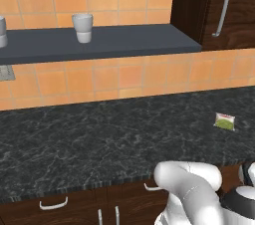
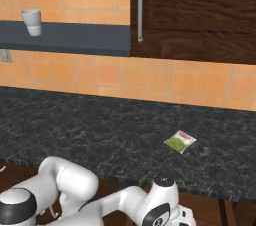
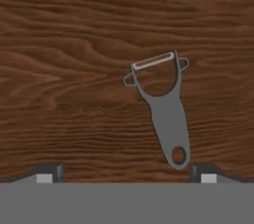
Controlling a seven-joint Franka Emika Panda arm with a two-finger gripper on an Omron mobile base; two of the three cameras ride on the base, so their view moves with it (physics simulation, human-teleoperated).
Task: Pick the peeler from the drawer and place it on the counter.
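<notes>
**Peeler lies flat on wood below the spread gripper**

In the hand view the peeler [image 3: 166, 114] lies flat on a dark, wavy-grained wooden surface [image 3: 64, 69], probably the drawer floor, though no drawer walls show to confirm it. It is a grey Y-shaped tool: its blade bar sits at the top of the view, slightly tilted, and its handle runs down to a rounded end with a hole, near the right fingertip. The gripper [image 3: 126, 173] is spread wide, holding nothing; its two dark fingertips [image 3: 47, 172] stand well apart at the bottom, and the peeler's handle end lies just inside the right one, not touching either.

In the base views the black marble counter [image 1: 89, 139] runs across the scene under an orange tiled wall [image 2: 165, 77]. A green-and-white packet [image 2: 179, 141] lies on the counter toward its right. A white cup [image 1: 82, 28] stands on the blue-grey wall shelf [image 1: 129, 40], beside a dark wooden wall cabinet [image 2: 200, 10] with a long silver handle.
</notes>
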